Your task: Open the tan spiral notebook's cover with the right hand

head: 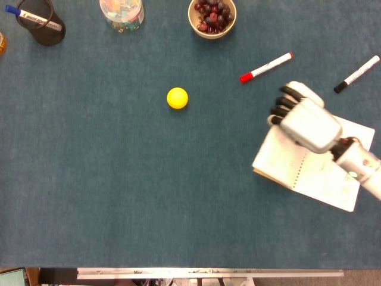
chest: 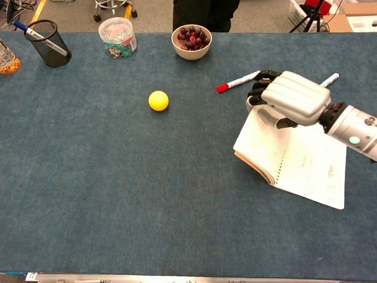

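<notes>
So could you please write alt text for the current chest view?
The right hand rests over an open spiral notebook showing white pages, on a blue table. Beyond lie a red marker, yellow ball and bowl of grapes.

right hand [head: 306, 122] | hides notebook [head: 286, 164] top | grip unclear

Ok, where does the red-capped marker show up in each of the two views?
Head view: the red-capped marker lies upper right of centre, above the right hand.
Chest view: the same marker lies right of centre near the far edge, its white end just left of the hand.
Shared landmark: the yellow ball, to the marker's left in both.
</notes>
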{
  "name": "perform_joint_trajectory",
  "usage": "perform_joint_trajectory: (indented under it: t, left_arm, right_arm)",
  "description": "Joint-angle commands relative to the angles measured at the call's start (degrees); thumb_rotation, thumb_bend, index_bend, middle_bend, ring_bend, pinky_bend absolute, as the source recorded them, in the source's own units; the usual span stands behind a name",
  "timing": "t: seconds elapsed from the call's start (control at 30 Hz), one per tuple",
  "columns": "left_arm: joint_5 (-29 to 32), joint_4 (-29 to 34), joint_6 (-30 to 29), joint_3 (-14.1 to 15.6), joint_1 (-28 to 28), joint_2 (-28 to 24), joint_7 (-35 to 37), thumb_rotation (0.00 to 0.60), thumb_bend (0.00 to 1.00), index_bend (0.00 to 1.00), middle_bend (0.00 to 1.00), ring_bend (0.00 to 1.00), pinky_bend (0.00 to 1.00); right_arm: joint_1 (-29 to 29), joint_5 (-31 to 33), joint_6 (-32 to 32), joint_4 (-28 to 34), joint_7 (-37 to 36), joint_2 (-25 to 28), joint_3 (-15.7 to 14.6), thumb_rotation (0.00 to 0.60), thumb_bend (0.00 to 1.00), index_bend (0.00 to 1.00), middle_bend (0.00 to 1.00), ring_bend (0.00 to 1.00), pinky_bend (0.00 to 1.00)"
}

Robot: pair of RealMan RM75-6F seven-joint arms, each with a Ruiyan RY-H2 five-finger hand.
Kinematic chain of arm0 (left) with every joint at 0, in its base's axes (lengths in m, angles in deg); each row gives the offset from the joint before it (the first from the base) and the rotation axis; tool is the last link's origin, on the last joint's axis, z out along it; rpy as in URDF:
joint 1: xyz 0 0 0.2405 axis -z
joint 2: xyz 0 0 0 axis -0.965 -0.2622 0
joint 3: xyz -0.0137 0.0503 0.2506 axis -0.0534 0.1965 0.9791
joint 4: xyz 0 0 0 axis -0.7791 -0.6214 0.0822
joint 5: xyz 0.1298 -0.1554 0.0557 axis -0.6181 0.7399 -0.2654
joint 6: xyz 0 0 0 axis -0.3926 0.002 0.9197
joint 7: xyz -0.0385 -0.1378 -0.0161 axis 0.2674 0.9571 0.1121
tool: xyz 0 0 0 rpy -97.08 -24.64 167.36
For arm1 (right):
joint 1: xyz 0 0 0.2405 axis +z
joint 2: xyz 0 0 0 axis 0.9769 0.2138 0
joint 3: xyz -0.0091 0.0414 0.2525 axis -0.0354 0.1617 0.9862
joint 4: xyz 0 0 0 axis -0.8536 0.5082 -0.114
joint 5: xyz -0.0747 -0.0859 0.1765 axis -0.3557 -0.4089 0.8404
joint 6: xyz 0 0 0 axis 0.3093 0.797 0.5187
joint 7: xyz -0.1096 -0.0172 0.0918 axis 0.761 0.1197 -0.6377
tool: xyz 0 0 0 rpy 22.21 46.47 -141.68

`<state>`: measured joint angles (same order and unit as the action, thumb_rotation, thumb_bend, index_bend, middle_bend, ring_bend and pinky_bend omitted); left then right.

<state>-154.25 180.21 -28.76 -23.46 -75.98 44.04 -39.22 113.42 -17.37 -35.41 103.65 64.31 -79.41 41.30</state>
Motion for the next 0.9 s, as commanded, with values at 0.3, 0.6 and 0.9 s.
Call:
perform_joint_trajectory:
  t: [0.3, 0.6, 0.9]
  left_arm:
    - [-0.1, 0.75, 0.42, 0.12, 0.15, -0.34, -0.65, 0.6, 0.48, 0.13, 0.07, 0.02, 0.03]
    - [0.34, 1.05, 1.05, 0.11, 0.31, -0.65, -0.86, 0.6, 0.48, 0.13, 0.07, 0.02, 0.03]
    - [0.65, 0.72, 0.7, -0.38, 0.38, -0.94, -0.41, 0.6, 0.48, 0.13, 0.07, 0.02, 0.03]
  right_arm:
    - [4.04, -0.14, 3.07, -6.37, 0.32, -7.31, 0.4, 0.6, 0.43, 0.64, 0.39, 0.25, 0.18]
    - [3.02, 4.86, 2.95, -4.53, 9.29, -10.56, 3.89, 0.6, 0.08, 0.09, 0.12, 0.02, 0.06]
    - [-1.19, 9.26, -1.24, 6.2, 13.17, -2.36, 5.54, 0.6, 0.03, 0.05, 0.08, 0.0, 0.05]
